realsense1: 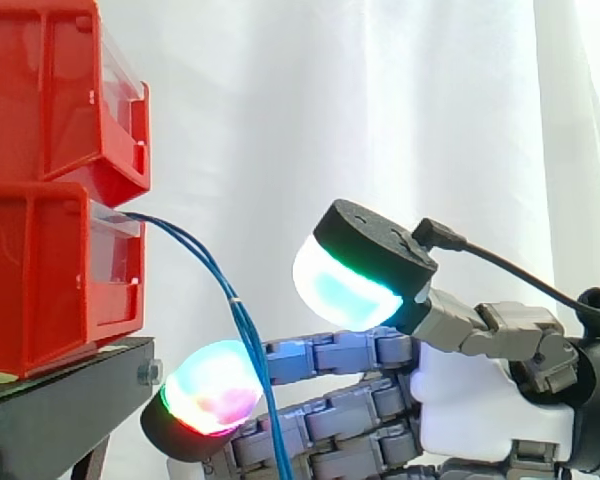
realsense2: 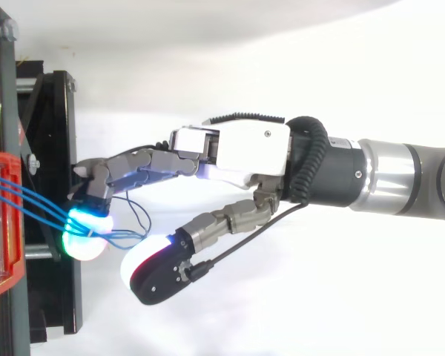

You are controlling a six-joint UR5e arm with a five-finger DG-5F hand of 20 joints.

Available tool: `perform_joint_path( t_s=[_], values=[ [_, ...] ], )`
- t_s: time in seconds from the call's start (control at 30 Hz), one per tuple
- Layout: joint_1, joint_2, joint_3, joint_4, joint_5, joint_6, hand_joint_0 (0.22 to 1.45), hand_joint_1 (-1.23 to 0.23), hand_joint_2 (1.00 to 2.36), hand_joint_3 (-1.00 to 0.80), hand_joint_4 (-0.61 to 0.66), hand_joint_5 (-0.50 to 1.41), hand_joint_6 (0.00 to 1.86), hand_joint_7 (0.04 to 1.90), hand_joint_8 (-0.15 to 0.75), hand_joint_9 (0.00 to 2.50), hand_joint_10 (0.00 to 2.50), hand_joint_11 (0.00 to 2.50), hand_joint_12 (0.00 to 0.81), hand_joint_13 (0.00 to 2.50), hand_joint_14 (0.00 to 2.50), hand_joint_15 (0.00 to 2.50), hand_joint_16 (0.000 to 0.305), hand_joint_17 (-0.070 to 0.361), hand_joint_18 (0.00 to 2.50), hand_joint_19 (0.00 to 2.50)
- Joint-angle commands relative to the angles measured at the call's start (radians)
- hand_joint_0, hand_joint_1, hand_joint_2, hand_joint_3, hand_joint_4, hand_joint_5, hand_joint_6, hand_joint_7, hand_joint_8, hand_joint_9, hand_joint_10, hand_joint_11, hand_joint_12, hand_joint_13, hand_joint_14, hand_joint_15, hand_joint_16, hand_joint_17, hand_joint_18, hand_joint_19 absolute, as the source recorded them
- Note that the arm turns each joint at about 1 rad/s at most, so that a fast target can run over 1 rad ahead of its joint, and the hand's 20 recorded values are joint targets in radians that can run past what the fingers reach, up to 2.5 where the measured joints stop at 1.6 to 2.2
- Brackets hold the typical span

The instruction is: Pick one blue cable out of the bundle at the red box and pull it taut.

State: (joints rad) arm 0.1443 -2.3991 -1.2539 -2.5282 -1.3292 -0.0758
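The lower red bin point(realsense1: 40, 280) sits on the black stand point(realsense1: 60, 390) at the 9 o'clock edge, with a second red bin point(realsense1: 50, 90) stacked on it. The blue cables point(realsense1: 195, 250) leave the lower bin's front lip in a bundle and sag toward 5 o'clock, crossing in front of the fingers point(realsense1: 320, 355).

From above, the strands point(realsense2: 37, 202) fan from the bin point(realsense2: 7, 274) toward 4 o'clock to the glowing fingertips point(realsense2: 89, 219), touching them, then loop loosely just past them. The hand point(realsense2: 245, 152) reaches in from 3 o'clock. Its fingers are bent at the tips and held close together. The thumb point(realsense1: 360, 265) is spread well apart from them, and nothing is pinched between thumb and fingers. The fingertips lie over the stand's outer edge point(realsense2: 59, 119), just short of the bin front.

There is open room at 12 and 6 o'clock of the hand, before the white curtain point(realsense1: 380, 100).
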Motion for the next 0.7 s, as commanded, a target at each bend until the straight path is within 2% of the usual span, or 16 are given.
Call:
perform_joint_path(
  t_s=[0.0, 0.2, 0.33, 0.47, 0.67],
  values=[
    [-0.005, 0.000, 0.004, 0.000, -0.001, 0.001, 0.55, -0.64, 1.00, -0.48, 0.29, -0.14, 0.50, 1.02, 0.286, 0.41, 0.00, 0.06, 0.369, 0.18, 0.00, 0.09, 0.054, 0.122, 0.13, 0.09],
    [-0.006, 0.000, 0.008, 0.000, -0.001, -0.001, 0.57, -0.66, 1.01, -0.40, 0.20, -0.12, 0.50, 1.23, 0.285, 0.42, 0.00, 0.09, 0.363, 0.19, 0.00, 0.09, 0.053, 0.120, 0.14, 0.09],
    [-0.006, 0.000, 0.014, 0.000, -0.001, -0.004, 0.59, -0.67, 1.01, -0.36, 0.17, -0.14, 0.59, 1.12, 0.284, 0.42, 0.00, 0.11, 0.361, 0.20, 0.00, 0.10, 0.053, 0.119, 0.15, 0.08],
    [-0.006, 0.000, 0.022, -0.004, -0.001, -0.009, 0.60, -0.68, 1.01, -0.31, 0.17, -0.18, 0.73, 0.90, 0.282, 0.42, 0.00, 0.12, 0.361, 0.20, 0.00, 0.09, 0.053, 0.119, 0.15, 0.08],
    [-0.006, 0.000, 0.031, -0.006, -0.001, -0.009, 0.60, -0.68, 1.01, -0.31, 0.18, -0.20, 0.82, 0.81, 0.281, 0.42, 0.00, 0.13, 0.360, 0.21, 0.00, 0.10, 0.053, 0.119, 0.16, 0.08]
  ],
)
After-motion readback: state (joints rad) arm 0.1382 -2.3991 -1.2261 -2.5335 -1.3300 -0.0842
